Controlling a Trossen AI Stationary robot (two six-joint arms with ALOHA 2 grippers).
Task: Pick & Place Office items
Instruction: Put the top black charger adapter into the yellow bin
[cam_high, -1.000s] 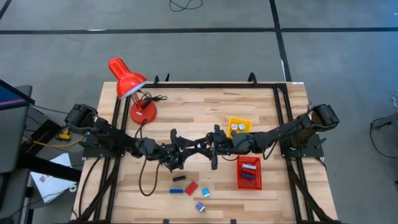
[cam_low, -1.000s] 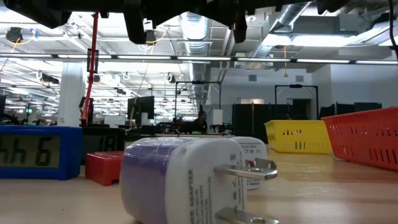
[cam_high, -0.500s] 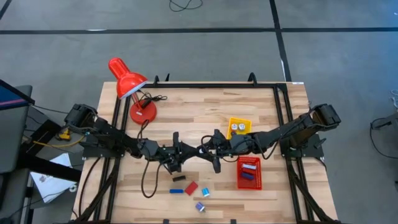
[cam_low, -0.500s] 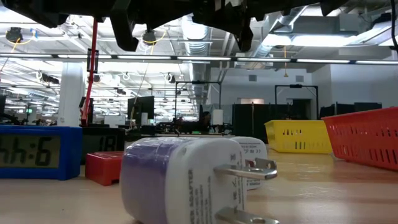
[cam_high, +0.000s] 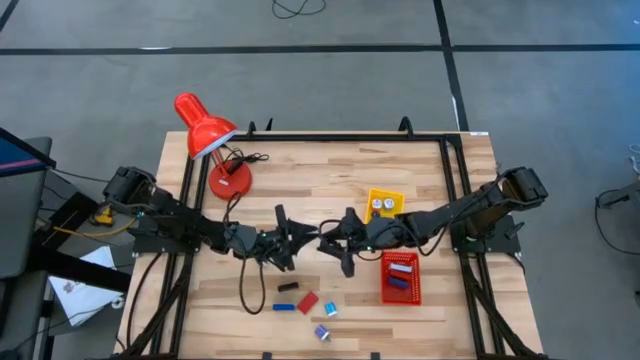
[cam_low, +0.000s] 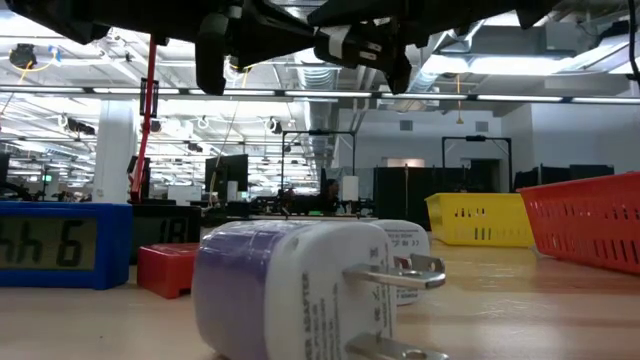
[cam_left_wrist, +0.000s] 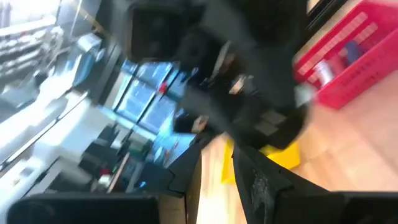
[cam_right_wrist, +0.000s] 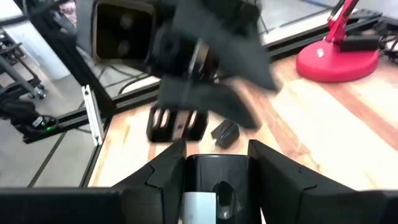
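Note:
Both grippers meet above the middle of the table. My left gripper (cam_high: 296, 240) (cam_left_wrist: 217, 155) is open, with bare wood showing between its fingers. My right gripper (cam_high: 330, 240) (cam_right_wrist: 217, 149) faces it, shut on a small black piece with a pale part (cam_right_wrist: 214, 177). Loose office items lie flat on the table nearer the near edge: a black piece (cam_high: 287, 287), a blue bar (cam_high: 284, 307), a red block (cam_high: 307, 301), a light-blue bit (cam_high: 330, 310) and a white-and-purple plug adapter (cam_high: 322, 332) (cam_low: 290, 290). My right gripper holds the black piece (cam_right_wrist: 214, 177) between its two fingers (cam_right_wrist: 168, 171), lifted clear of the table. The wrist view looks along the fingers, so which part of the piece they are on cannot be told.
A red mesh basket (cam_high: 400, 277) (cam_low: 590, 225) with blue and red pieces stands to the right of the grippers. A yellow tray (cam_high: 384, 204) with two pale pieces sits beyond it. A red desk lamp (cam_high: 215, 150) occupies the far left corner. Bare wood lies along the far edge.
Both grippers have stayed close together over the table's middle. My left wrist has turned, and its cable loop has swung toward the right. In the low view a black-and-white piece has come into sight between the two grippers.

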